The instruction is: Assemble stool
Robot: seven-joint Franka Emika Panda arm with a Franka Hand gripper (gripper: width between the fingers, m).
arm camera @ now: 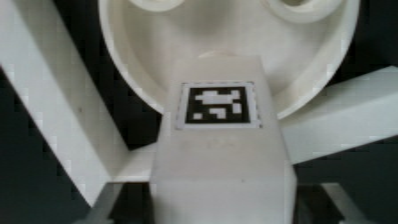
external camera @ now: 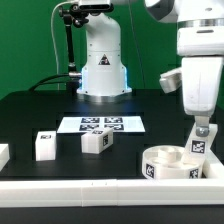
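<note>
The round white ring-shaped seat lies at the front on the exterior view's right. My gripper is shut on a white leg block with a tag and holds it tilted, its lower end at the seat's rim on the exterior view's right. In the wrist view the held leg fills the middle, its tag facing the camera, with the seat behind it. My gripper grips the leg from both sides. Two loose leg blocks stand on the table, and another shows at the left edge.
The marker board lies flat in front of the robot base. A long white border rail runs along the table's front edge. The table top is black.
</note>
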